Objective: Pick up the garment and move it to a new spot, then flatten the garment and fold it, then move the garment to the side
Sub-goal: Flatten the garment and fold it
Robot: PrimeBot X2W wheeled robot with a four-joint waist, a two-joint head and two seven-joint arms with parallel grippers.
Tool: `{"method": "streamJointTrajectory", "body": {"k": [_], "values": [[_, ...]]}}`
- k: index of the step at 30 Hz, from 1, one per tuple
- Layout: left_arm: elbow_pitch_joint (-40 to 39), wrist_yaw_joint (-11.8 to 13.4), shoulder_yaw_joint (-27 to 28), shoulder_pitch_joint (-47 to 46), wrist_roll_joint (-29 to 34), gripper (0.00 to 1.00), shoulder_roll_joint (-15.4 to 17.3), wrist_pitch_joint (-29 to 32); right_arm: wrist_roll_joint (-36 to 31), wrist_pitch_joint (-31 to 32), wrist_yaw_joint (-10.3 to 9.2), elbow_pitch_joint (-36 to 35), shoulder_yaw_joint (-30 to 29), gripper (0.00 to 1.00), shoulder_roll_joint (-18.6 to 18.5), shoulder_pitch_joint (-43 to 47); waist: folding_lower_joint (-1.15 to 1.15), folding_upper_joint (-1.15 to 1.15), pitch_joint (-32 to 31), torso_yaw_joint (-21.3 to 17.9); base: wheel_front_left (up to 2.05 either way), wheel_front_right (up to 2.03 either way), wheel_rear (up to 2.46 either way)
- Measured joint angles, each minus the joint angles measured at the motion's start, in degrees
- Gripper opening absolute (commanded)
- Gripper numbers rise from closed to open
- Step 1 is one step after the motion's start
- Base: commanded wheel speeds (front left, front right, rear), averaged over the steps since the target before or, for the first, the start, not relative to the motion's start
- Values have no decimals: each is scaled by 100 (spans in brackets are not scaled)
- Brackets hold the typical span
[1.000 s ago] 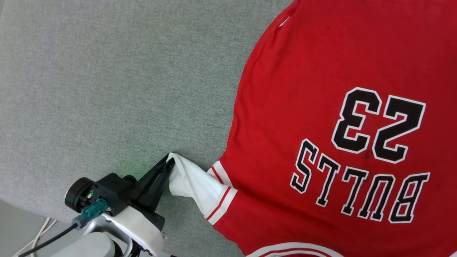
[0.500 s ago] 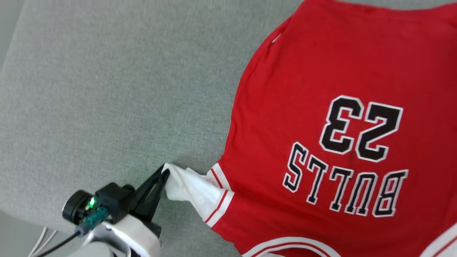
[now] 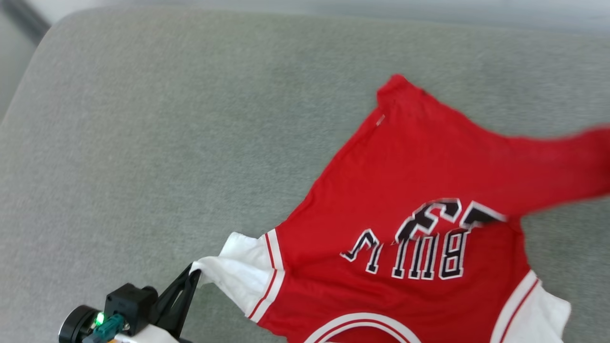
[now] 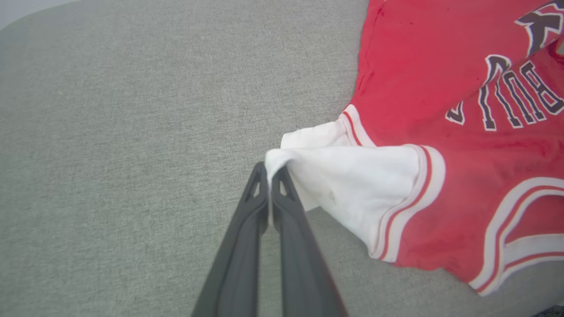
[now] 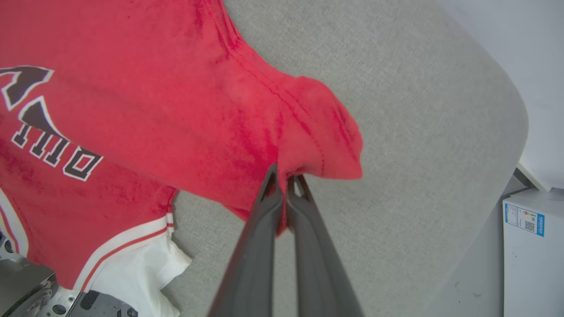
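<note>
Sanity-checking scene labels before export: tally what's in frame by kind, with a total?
garment: 1, red jersey T-shirt
grippers: 2, left gripper and right gripper, each with fingers shut on the garment
grey cushion: 1, under the garment
white box: 1, blue label, beside the cushion
total: 5

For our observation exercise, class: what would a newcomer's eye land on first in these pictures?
The bright red garment with black lettering lies rumpled on the grey cushion. The left claw pinches its white sleeve at the head view's lower left, and the right claw is shut on a red corner.
</note>
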Motion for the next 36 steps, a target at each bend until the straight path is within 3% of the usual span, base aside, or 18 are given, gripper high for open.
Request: {"method": "streamJointTrajectory", "body": {"k": [4,8,14,19,20,21,24,31,36], "values": [[-81,80,60,194,-48,0,76,-1,250,-402,0,-203,-210,0,-376,1254,0,0,-197,-221,0,0,0],[-147,145,141,383,-68,0,114,0,463,-892,0,-157,-489,0,-420,2534,0,0,-330,-424,0,0,0],[-176,143,171,414,-60,0,148,0,498,-1471,0,96,-734,0,-4,4211,0,0,-367,-533,0,0,0],[-180,142,192,412,-45,0,155,0,318,-1697,0,247,-848,0,400,4812,0,0,-321,-558,0,0,0],[-179,142,197,412,-45,0,155,0,260,-1735,0,287,-926,22,458,4820,0,0,-324,-563,0,0,0],[-179,143,200,412,-45,0,155,0,211,-1785,0,287,-1012,100,495,4817,0,0,-330,-570,0,0,0],[-181,144,198,414,-46,0,159,0,73,-1907,0,149,-1345,100,538,4698,0,0,-358,-595,0,0,0],[-256,166,178,403,-10,0,177,52,-131,-1846,-1,-765,-2132,100,166,3811,0,0,-350,-569,0,0,0],[-274,126,118,206,142,0,124,145,-283,-1288,0,-1232,-2012,100,-158,2855,0,0,-218,-454,0,0,0]]}}
